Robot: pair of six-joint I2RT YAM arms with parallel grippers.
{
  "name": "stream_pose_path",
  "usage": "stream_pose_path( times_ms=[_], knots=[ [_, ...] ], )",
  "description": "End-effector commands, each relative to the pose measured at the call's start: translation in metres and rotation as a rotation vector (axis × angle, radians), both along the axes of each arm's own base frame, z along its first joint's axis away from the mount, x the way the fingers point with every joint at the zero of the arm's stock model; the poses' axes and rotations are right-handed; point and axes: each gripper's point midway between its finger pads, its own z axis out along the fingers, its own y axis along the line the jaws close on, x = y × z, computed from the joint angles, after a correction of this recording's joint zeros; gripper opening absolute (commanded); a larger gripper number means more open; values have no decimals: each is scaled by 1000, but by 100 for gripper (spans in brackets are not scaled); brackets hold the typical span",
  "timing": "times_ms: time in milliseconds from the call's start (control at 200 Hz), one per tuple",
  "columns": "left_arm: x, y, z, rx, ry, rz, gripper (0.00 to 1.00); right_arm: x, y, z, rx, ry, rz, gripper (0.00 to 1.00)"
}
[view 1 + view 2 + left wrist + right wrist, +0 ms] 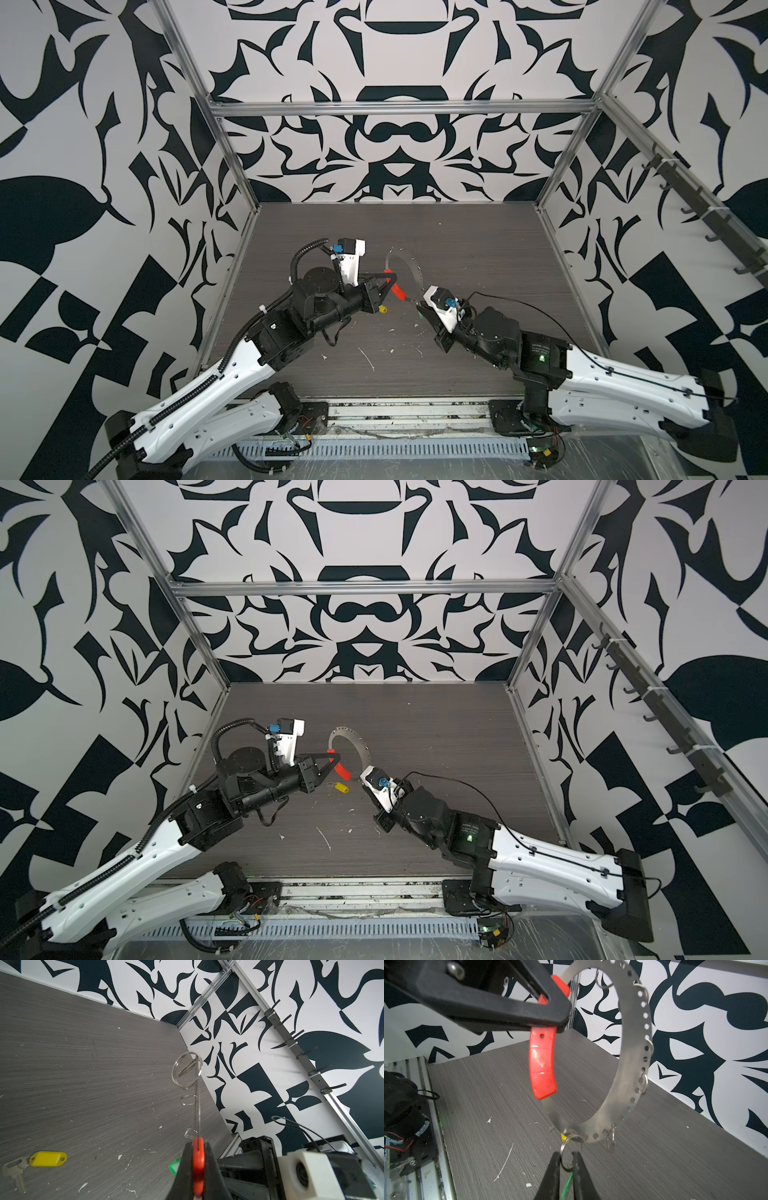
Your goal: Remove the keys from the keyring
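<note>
The keyring point(633, 1076) is a flat silver band with holes, held upright above the table in both top views point(409, 266) point(357, 739). My left gripper point(198, 1147) is shut on its red sleeve point(542, 1068). At the band's lowest point hangs a split ring point(565, 1147) carrying the green tag point(566, 1184). My right gripper point(566, 1157) is closing around that ring and tag, and the key on it is hidden. The yellow-tagged key point(48, 1159) lies loose on the table point(340, 787), under the left gripper point(336, 757).
Several small empty split rings point(644, 1082) hang along the band. White flecks and scratches point(368, 359) mark the grey table point(478, 332). A rail of hooks point(706, 220) runs along the right wall. Aluminium frame posts stand at the table's corners.
</note>
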Motion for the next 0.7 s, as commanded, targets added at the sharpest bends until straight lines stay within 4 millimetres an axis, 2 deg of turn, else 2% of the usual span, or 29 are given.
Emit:
stream_pose_path(
  times_ms=[0, 270, 585, 695],
  knots=[
    [-3, 5, 25, -54, -22, 3, 0, 5, -5, 34, 75, -52, -40, 10],
    [-4, 4, 26, -63, -20, 0, 0, 4, -8, 34, 73, -54, -40, 0],
    [-7, 1, 24, -86, -1, -24, 0, -2, -4, 43, 116, -52, 1, 0],
    [-8, 0, 20, -88, 11, -27, 26, -5, -6, 50, 131, -54, 20, 0]
  ],
)
